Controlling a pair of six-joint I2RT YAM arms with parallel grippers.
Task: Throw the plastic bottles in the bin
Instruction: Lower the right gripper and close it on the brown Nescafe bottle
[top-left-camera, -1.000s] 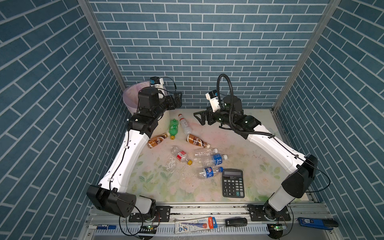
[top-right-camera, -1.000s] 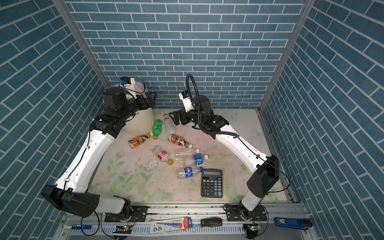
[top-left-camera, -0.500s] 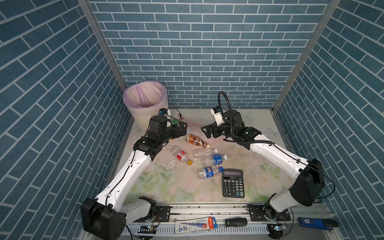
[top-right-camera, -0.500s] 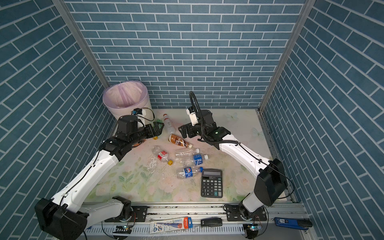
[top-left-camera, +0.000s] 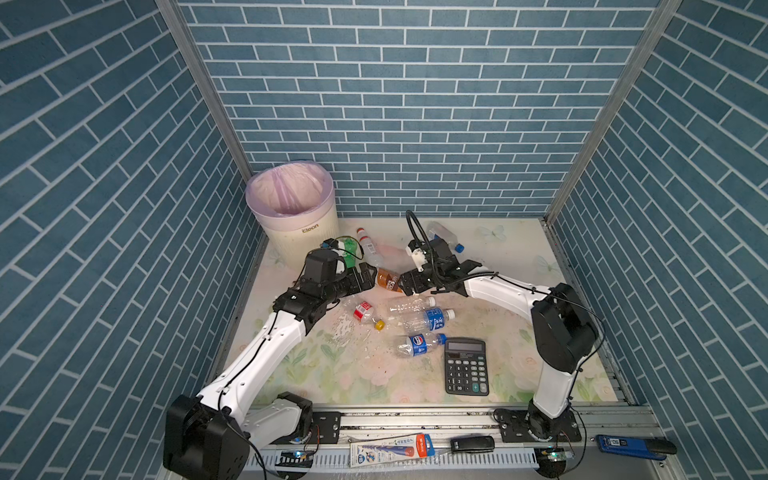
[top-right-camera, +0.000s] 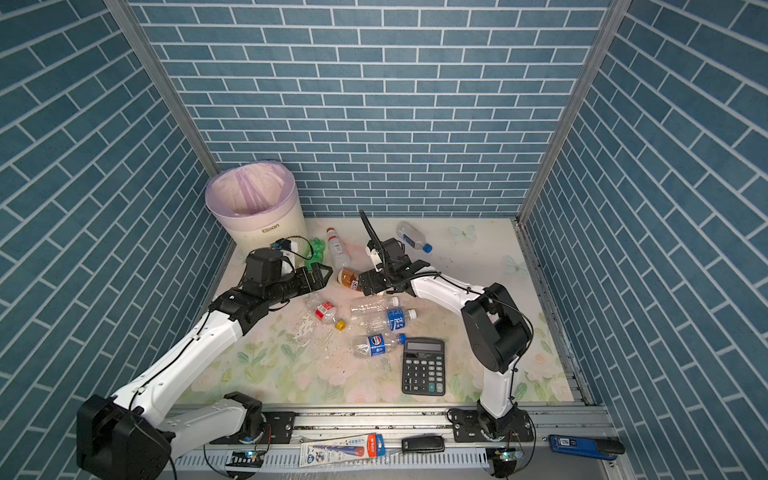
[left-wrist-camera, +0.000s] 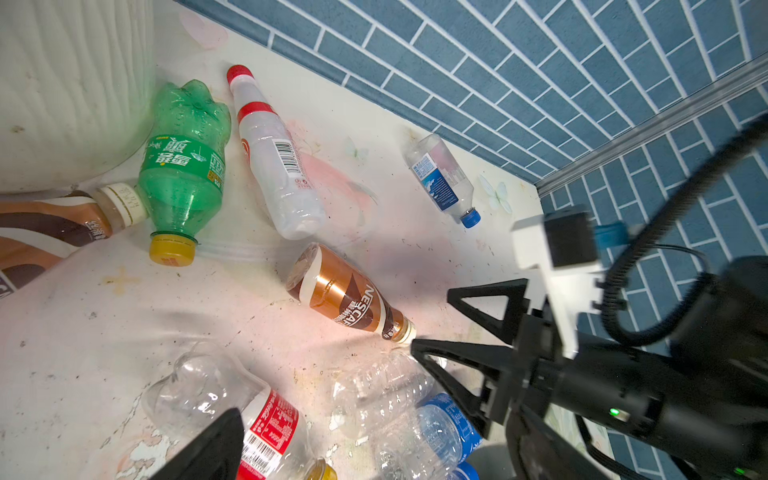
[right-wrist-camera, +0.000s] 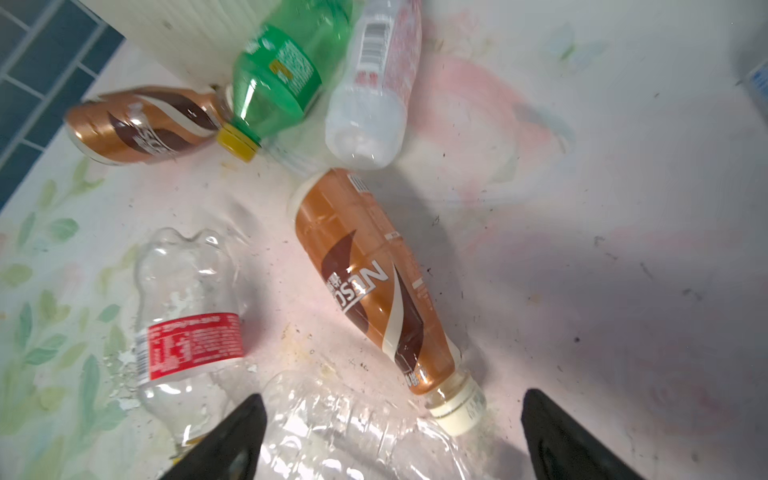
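Brown plastic sits in your reach: the Nescafé bottle lies on the worktop, its cream cap between the wide-spread fingers of the right end effector, and neither finger touches it. In both top views that end effector hides the neck. A second brown bottle is cut off at the left wrist view's edge. Your left end effector stands wide and empty near the Nescafé base. The bin, in the back left corner, reads "clean". One clear bottle shows a Pepsi logo.
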